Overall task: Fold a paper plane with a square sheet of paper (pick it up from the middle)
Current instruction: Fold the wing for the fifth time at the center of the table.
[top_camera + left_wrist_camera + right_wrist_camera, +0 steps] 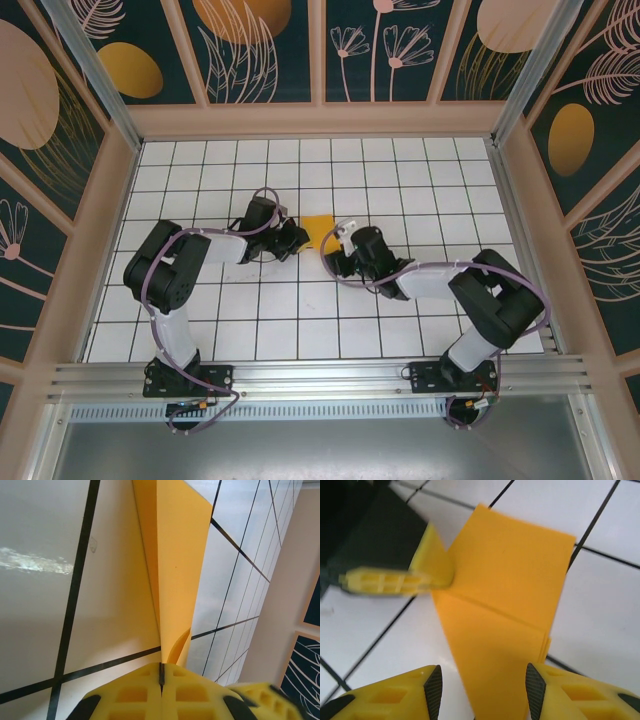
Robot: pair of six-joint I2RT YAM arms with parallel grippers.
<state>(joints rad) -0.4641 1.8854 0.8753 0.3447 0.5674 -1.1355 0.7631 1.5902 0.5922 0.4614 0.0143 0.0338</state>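
**Top view.** My left gripper [297, 241] and right gripper [343, 243] meet near the middle of the floor [300, 310]. The square sheet of paper [321, 231] lies between them, folded to a smaller orange-yellow shape. Both wrists reach in from its sides. My black left arm [175, 275] and right arm [485, 300], each looped with a purplish cable [268, 195], bend inward from bases bolted to the aluminium rail [320, 378] at the near edge.

**Left wrist view.** The left gripper [161, 674] is closed, its yellow fingers [132, 695] pressed together on one end of the sheet [175, 570]. The sheet runs away from the pinch as a widening wedge, with a small curled fold just above the fingertips. I cannot tell whether that end is lifted off the floor.

**Right wrist view.** The right gripper [484, 692] stands with jaws apart, one dark pad [433, 690] on either side of the sheet's near end. Neither pad visibly presses the sheet. The sheet [510, 575] shows a straight crease and stacked edges at its right corner. A blurred finger and the black body of the left gripper [427, 567] stand in the way at upper left, at the sheet's left corner, hiding the tiles behind.

**Setting.** The floor is glossy white, ruled by dark grid lines [75, 580] into squares. It is enclosed by pale beige framing and by wall panels [265, 45] of dark teal with pale plant outlines and orange ovals.
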